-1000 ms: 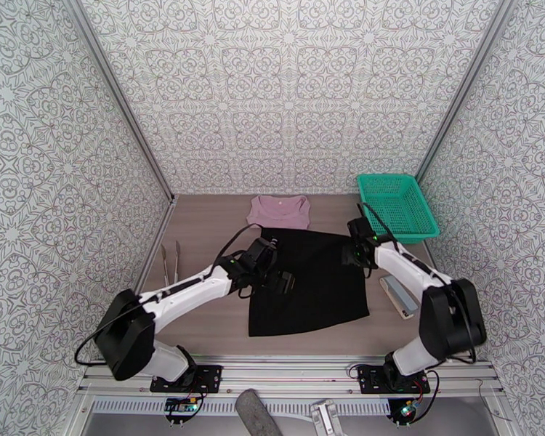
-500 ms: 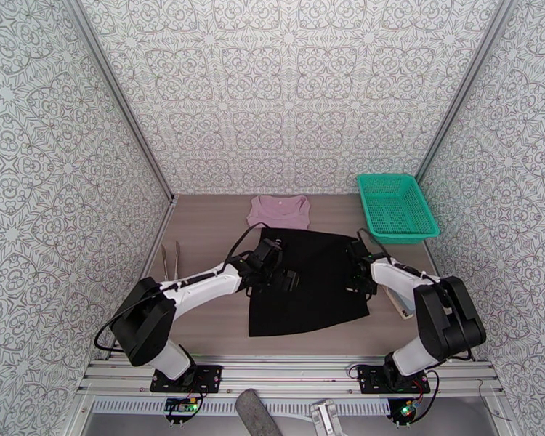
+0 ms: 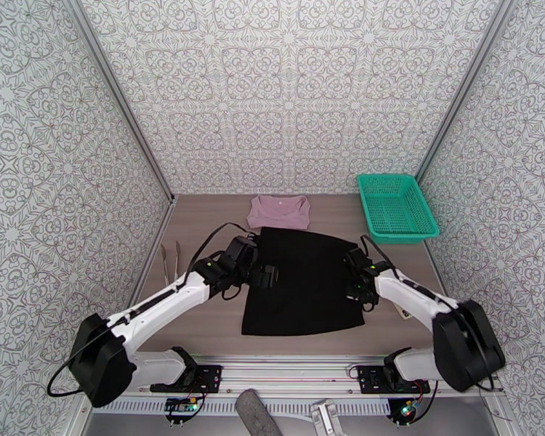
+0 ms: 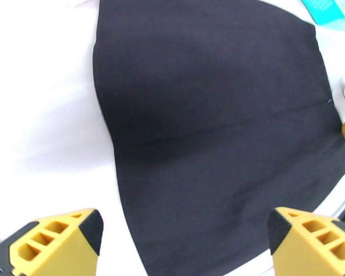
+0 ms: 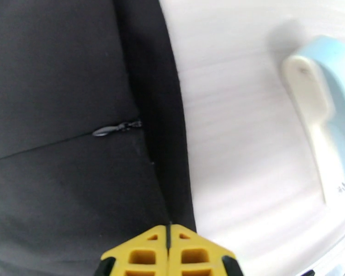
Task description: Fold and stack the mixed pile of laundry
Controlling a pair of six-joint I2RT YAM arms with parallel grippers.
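Here the black garment (image 3: 301, 285), a smooth matte cloth that flares wider toward the near edge, lies flat at the middle of the wood-grain table (image 3: 200, 227). A small zipper pull (image 5: 117, 129) sits near its right hem. The soft mauve-pink shirt (image 3: 279, 211) lies just past its far edge, and the teal mesh basket (image 3: 396, 207) stands far right. The left gripper (image 4: 186, 231) hangs spread wide over the garment's left side, holding nothing. The right gripper (image 5: 169, 235) is pressed closed at the right hem. Whether it pinches any cloth I cannot tell.
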